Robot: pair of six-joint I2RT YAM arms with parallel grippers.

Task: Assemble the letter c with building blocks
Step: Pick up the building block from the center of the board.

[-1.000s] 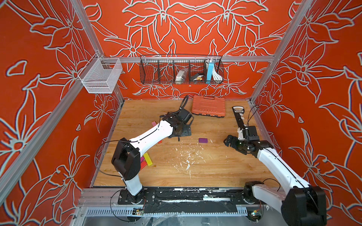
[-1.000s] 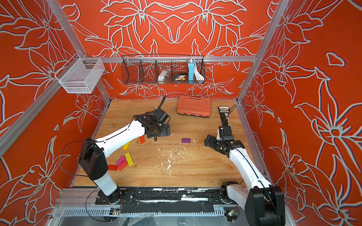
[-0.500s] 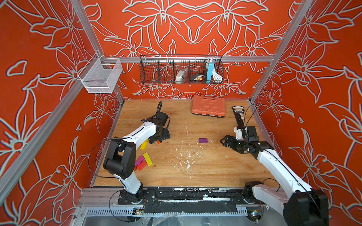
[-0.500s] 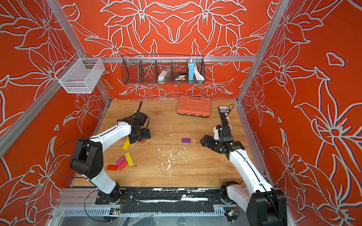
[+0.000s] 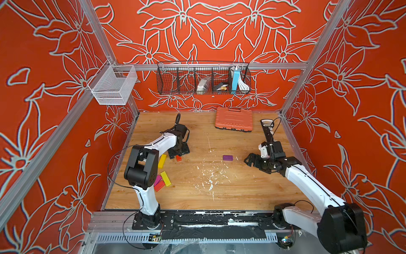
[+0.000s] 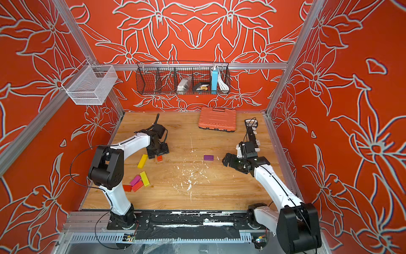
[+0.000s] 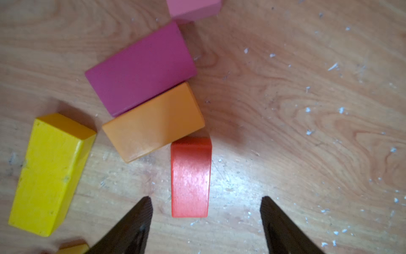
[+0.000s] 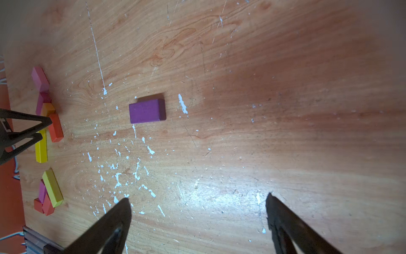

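Note:
Low over the left of the table, my left gripper is open. The near end of a red block lies between its fingertips, touching neither. Beyond that block lie an orange block, a magenta block, a pink block and a yellow bar. A second yellow bar, a magenta block and a red one lie by the left arm's base. My right gripper is open and empty, just right of a purple block.
An orange ribbed tool case lies at the back, with a black strip-shaped tool along the right wall. A black wire basket and a white mesh basket hang on the walls. White flecks mark the wood.
My left arm has swung left from mid-table and come down over the red block, its jaws narrowing. My right gripper has edged left toward the purple block.

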